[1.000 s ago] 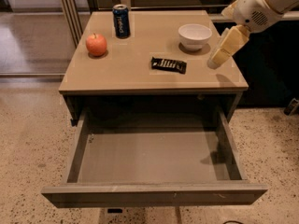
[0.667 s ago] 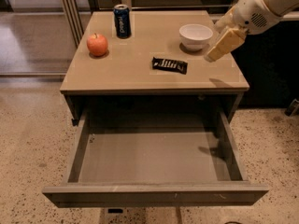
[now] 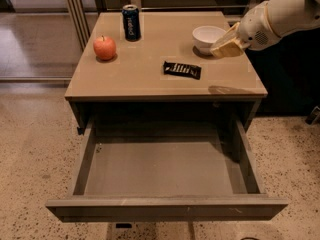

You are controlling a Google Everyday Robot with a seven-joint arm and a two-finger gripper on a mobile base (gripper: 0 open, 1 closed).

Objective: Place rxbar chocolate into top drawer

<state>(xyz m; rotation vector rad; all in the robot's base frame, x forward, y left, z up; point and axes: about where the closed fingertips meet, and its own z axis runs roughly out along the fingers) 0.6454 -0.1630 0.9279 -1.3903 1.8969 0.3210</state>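
The rxbar chocolate (image 3: 182,70), a flat black-wrapped bar with white lettering, lies on the tan table top (image 3: 150,79) right of centre. The top drawer (image 3: 165,208) is pulled fully out below the table, its grey floor bare. My gripper (image 3: 226,47) hangs above the table's right side, to the right of and above the bar, just in front of the white bowl. It holds nothing.
A white bowl (image 3: 207,36) stands at the back right of the table, a dark blue can (image 3: 131,22) at the back, and a red apple (image 3: 104,48) on the left. The floor is speckled stone. Dark furniture stands to the right.
My gripper has come down and swung from pointing down near the table's right edge to a lower, more level pose by the bowl. The bar and drawer have not moved.
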